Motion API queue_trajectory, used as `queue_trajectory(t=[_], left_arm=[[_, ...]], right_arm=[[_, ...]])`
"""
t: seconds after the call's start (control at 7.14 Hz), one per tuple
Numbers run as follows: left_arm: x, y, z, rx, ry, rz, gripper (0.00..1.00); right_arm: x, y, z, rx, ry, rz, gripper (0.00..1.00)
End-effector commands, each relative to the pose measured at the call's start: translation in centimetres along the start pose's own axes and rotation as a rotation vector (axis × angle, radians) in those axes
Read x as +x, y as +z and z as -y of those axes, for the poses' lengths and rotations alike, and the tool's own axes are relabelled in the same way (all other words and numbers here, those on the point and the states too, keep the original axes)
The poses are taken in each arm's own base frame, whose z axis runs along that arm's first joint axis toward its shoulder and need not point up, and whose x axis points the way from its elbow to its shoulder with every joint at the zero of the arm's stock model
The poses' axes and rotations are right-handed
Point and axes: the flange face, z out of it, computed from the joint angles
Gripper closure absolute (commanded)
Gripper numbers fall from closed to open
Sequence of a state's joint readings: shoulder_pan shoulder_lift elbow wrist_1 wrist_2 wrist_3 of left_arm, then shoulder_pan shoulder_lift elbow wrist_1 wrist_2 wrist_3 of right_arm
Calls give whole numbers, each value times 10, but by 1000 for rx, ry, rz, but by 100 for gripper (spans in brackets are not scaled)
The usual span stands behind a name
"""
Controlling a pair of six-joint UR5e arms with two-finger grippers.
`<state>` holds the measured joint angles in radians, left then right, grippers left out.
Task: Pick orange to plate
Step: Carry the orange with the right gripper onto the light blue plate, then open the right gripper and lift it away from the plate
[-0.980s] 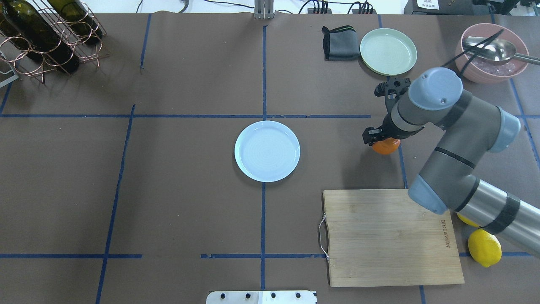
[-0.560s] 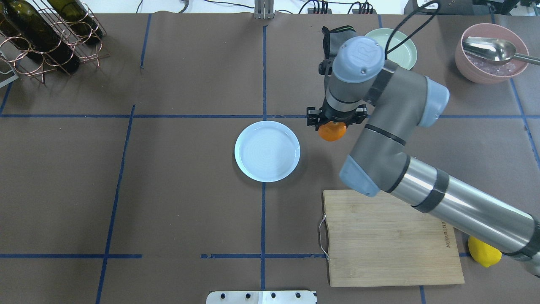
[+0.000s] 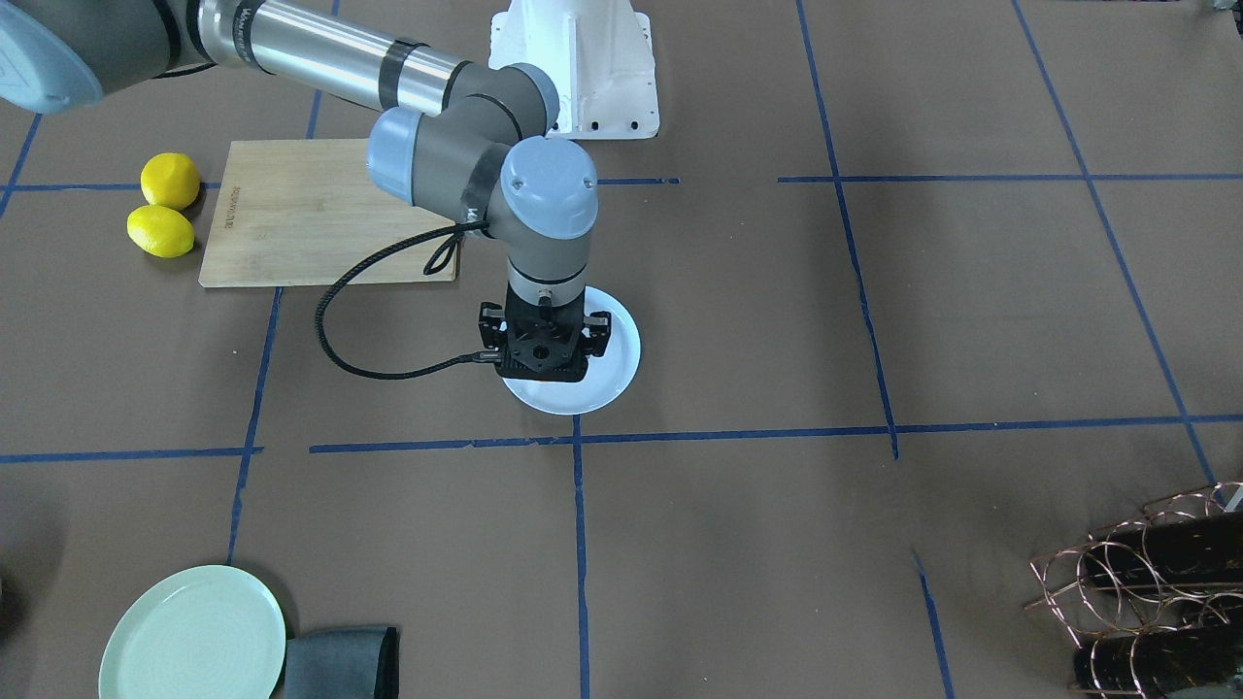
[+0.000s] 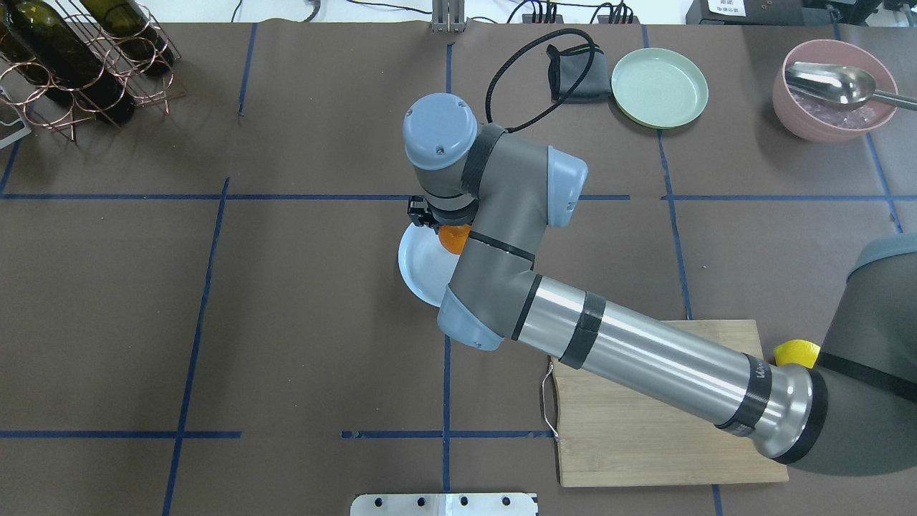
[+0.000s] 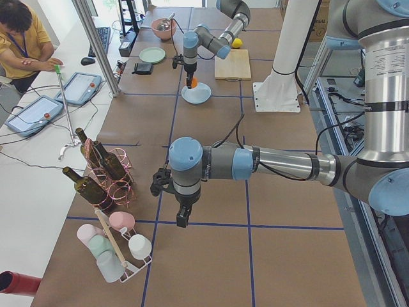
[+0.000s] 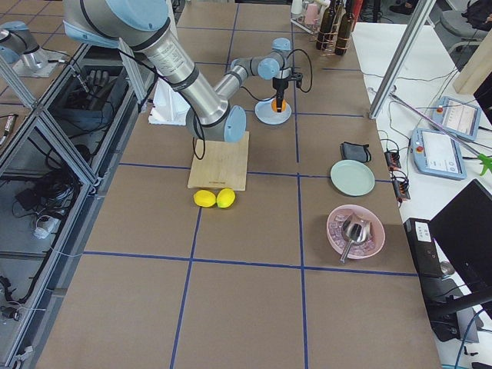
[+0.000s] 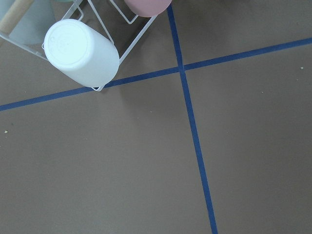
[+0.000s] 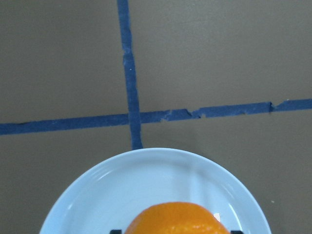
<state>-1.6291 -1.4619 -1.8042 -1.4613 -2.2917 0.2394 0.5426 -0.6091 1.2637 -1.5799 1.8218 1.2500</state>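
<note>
The orange (image 4: 453,239) hangs just above the white plate (image 4: 419,261), over its far half, with my right gripper (image 4: 445,231) shut on it. In the right wrist view the orange (image 8: 178,219) sits at the middle of the bottom edge, and the plate's rim (image 8: 146,156) curves above it. From the front the gripper (image 3: 544,361) hides the fruit and stands over the plate (image 3: 614,364). My left gripper (image 5: 183,220) points down over bare table far off by the bottle rack. I cannot tell whether it is open or shut.
Two lemons (image 3: 165,206) lie beside a wooden cutting board (image 3: 330,214). At the far right are a pale green plate (image 4: 659,87), a grey cloth (image 4: 577,75) and a pink bowl with a spoon (image 4: 831,89). A wine rack (image 4: 79,57) is far left; a cup rack (image 7: 80,53) is below the left wrist.
My right arm has swung left with the orange in its grip, from the right part of the table to a spot over the white plate.
</note>
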Motion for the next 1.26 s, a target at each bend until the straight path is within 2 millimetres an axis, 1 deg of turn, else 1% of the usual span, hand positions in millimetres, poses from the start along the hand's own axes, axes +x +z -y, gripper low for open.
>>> queue_trajectory(t=[0.0,0.14,0.28,0.42,0.56,0.7,0.84,1.12], left_arm=[[0,1,-1,-1,-1,0,0],[0,0,0,1,1,0,0],[0,0,0,3,2,1,0],[0,0,0,3,2,1,0],[0,0,0,3,2,1,0],[0,0,0,3,2,1,0],[0,1,0,0,2,0,0],[-2,3,1,-2,2,-1,0]], right_arm=[[-12,16,-16,1,4,-5,100],[-11,17,-15,2,4,-6,58],[-13,15,-15,9,0,-4,1],[-10,13,-12,11,-9,-2,0],[-2,0,8,12,1,13,0],[23,-29,39,-3,-31,57,0],[71,-60,72,-42,-59,88,0],[210,-98,97,-53,-234,22,0]])
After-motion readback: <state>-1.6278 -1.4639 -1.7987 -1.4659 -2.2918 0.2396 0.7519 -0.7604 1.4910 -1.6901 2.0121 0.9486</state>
